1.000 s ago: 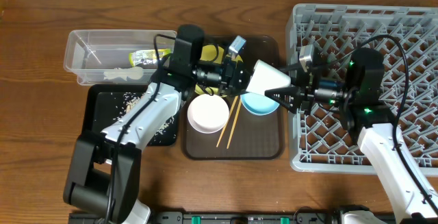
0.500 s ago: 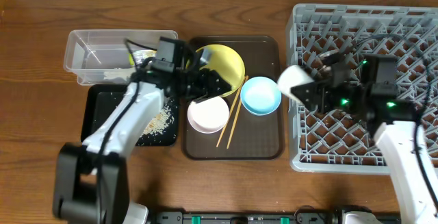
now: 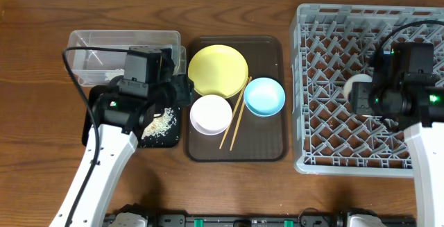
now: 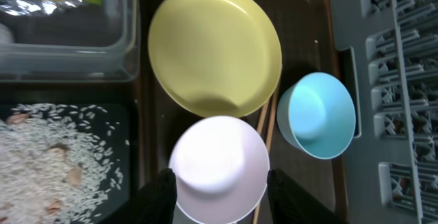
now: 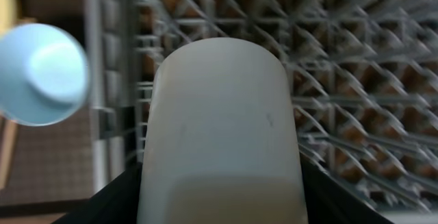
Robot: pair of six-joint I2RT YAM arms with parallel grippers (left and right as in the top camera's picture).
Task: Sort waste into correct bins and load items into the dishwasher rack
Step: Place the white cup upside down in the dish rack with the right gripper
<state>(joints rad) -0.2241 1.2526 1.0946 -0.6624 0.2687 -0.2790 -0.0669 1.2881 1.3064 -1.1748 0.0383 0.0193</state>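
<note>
The grey dishwasher rack point(image 3: 300, 116) fills the frame's right. On the brown tray point(image 3: 267, 150) at centre, the white bowl point(image 4: 219, 157) lies to the right of my left gripper point(image 4: 219, 195), spread and empty. My right gripper point(image 5: 219, 195) clenches the small white cup point(image 3: 358, 86) over the rack: loading. Next, I judge, lower it into a cell and release.

The wooden table point(image 3: 41, 116) carries four things directly. The brown serving tray point(image 3: 267, 150) sits near its middle. Just left of that tray's far half lies the clear tub point(image 3: 104, 36), and just left of its near half the black tray point(image 3: 165, 143). Just right of the serving tray stands the grey rack point(image 3: 326, 137).
</note>
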